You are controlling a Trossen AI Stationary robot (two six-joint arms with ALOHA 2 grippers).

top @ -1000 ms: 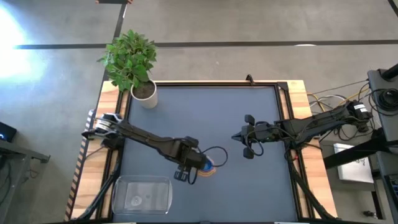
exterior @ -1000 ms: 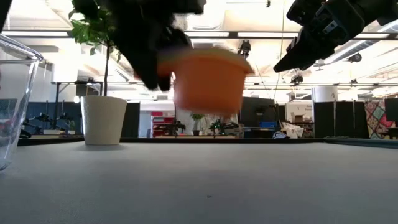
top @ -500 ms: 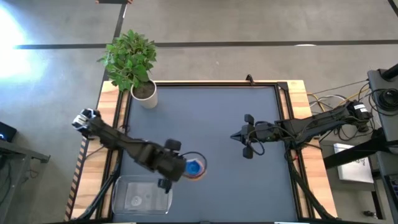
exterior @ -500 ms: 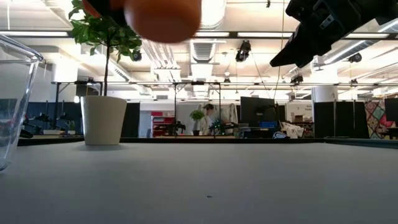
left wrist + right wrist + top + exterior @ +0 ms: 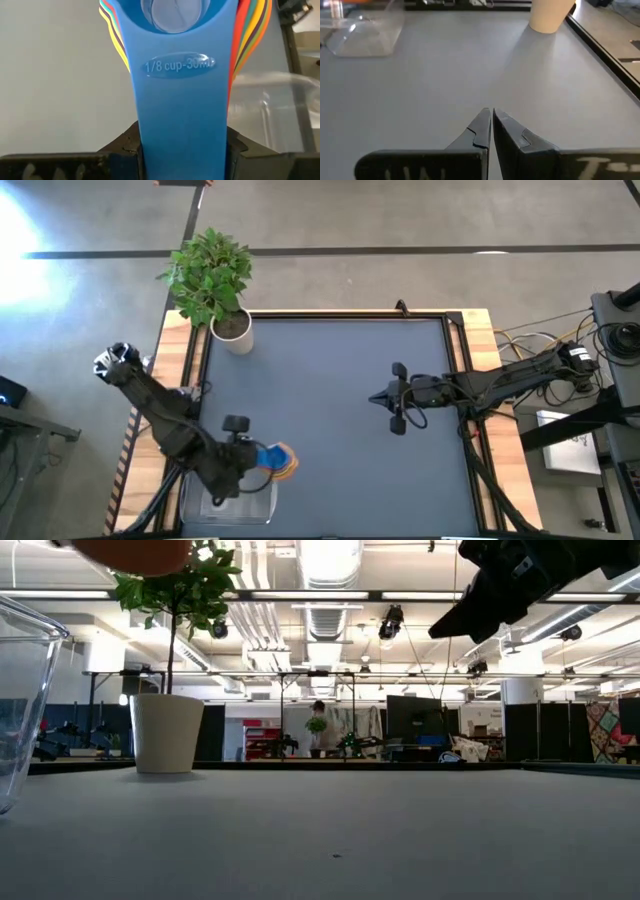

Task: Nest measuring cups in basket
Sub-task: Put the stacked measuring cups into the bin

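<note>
Overhead, the left hand (image 5: 243, 462), clamped on the nested measuring cups (image 5: 277, 461), had carried them toward eight to nine o'clock to the basket (image 5: 264, 506), so release looked near. Right hand (image 5: 392, 398) waited, fingers together. Wrist view showed the blue handle (image 5: 183, 100) gripped.

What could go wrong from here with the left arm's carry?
1. The left pincer grips the nested measuring cups only by the handles, so the stack may tilt or fan apart.
2. The stack hangs over the basket edge rather than its middle; released now, it might catch the rim.
The right pincer waits shut, well clear.
</note>
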